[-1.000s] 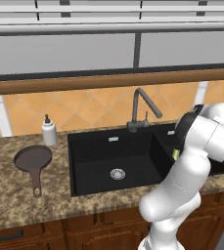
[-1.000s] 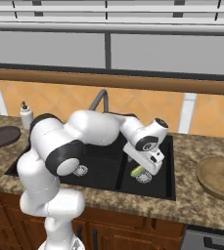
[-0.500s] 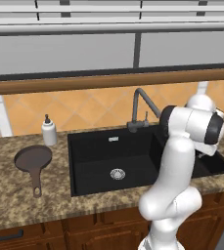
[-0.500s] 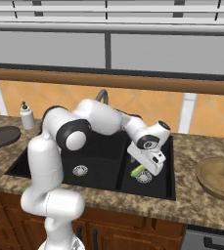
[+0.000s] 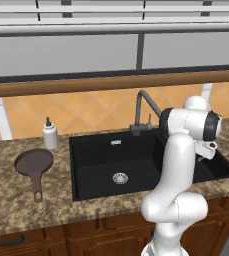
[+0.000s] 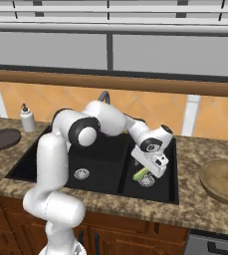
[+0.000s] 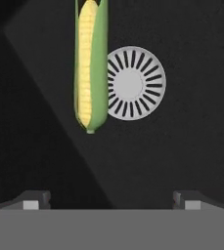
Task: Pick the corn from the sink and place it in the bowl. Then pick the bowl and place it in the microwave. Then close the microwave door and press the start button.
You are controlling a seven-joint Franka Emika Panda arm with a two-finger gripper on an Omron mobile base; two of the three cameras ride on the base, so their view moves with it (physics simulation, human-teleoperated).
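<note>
- The corn (image 7: 90,63) lies on the floor of the sink's (image 6: 170,191) right basin, just beside the round steel drain (image 7: 133,83), not yet picked.
- The gripper (image 6: 150,167) hangs over it with its jaws spread wide and empty, probably lining up a grasp.
- The bowl (image 6: 224,180) on the right counter looks empty, though it is partly cut off.

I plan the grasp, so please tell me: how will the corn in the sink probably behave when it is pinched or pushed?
The corn looks round and elongated, so it may roll on the flat basin floor. Its smooth green husk could slip. It seems stiff and light.
</note>
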